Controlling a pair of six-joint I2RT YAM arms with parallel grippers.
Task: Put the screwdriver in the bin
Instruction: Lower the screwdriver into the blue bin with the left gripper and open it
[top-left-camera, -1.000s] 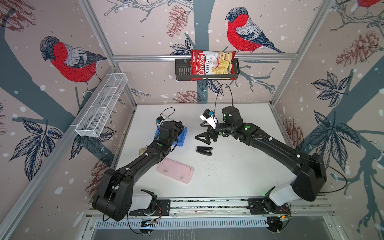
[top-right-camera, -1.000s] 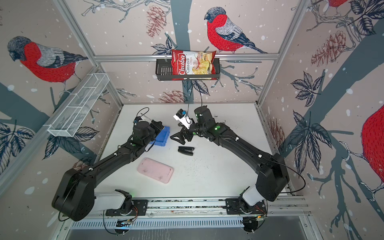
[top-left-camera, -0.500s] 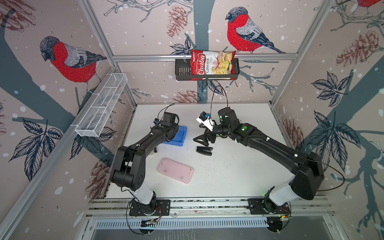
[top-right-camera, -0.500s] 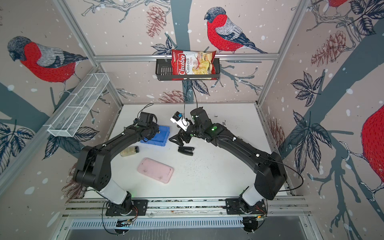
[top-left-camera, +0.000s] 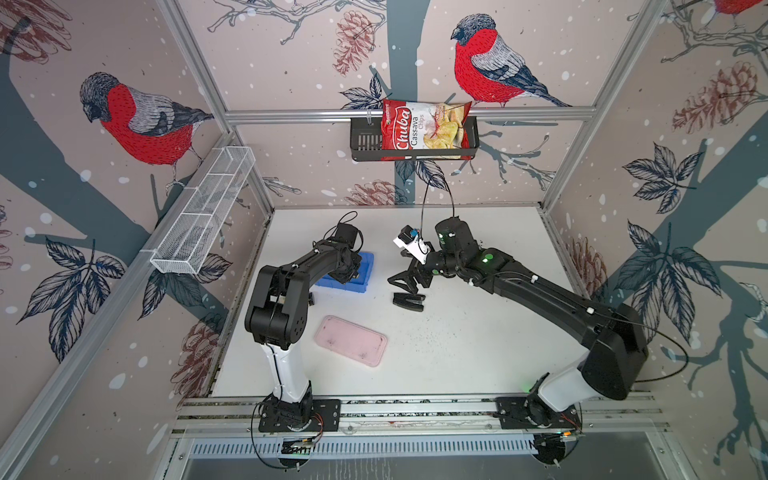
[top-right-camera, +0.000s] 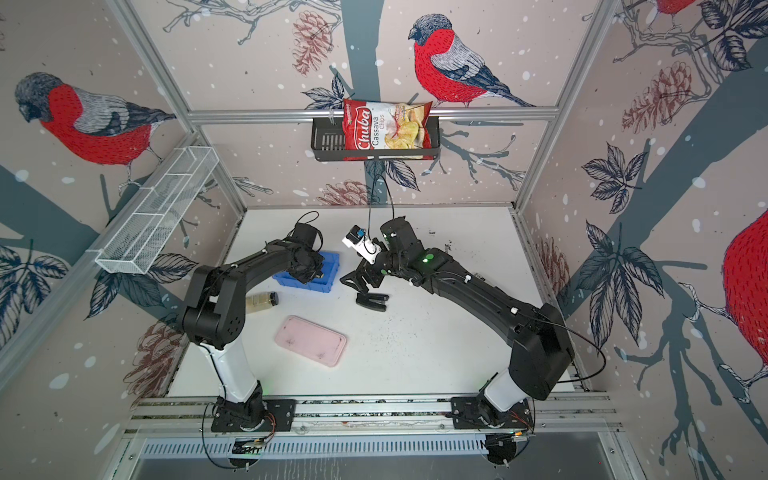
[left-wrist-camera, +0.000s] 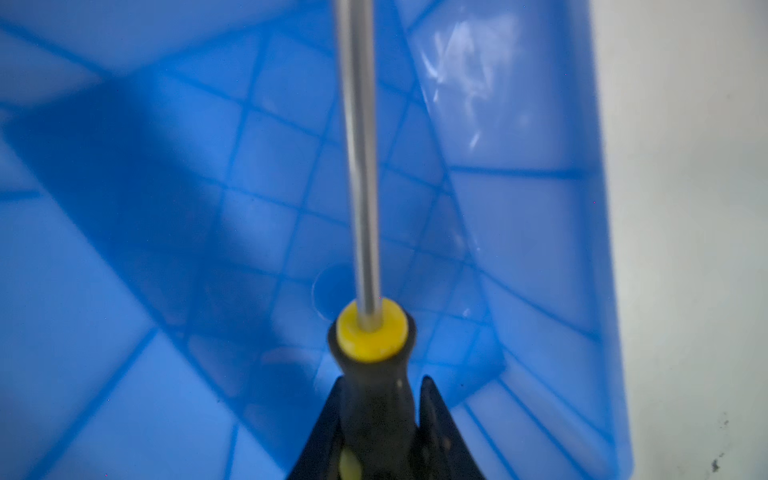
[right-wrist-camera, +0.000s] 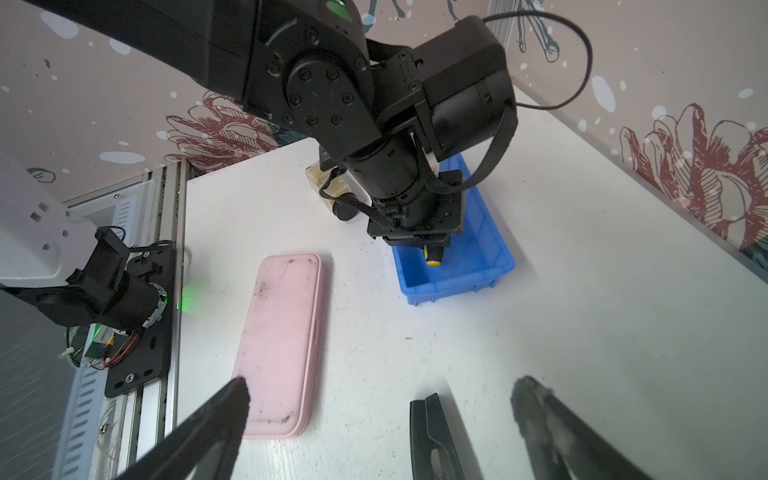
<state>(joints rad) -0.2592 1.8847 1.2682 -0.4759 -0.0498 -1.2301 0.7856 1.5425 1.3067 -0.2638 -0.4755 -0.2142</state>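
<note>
A white tabletop sits inside a booth whose walls carry wallpaper of red-breasted birds, branches and pine cones. A white wire basket hangs on the left wall. A black shelf on the back wall holds a red bag of chips. On the table lie a flat pink tray, a black stapler and a small clear jar on its side.

The blue bin stands near the back left of the table. The left gripper reaches down into it, its jaws closed tight on the black and yellow handle of the screwdriver. The metal shaft points away from the gripper over the bin's gridded floor. Whether the tip touches the bin cannot be told.

The right gripper hovers just above the stapler, jaws spread wide and holding nothing.
</note>
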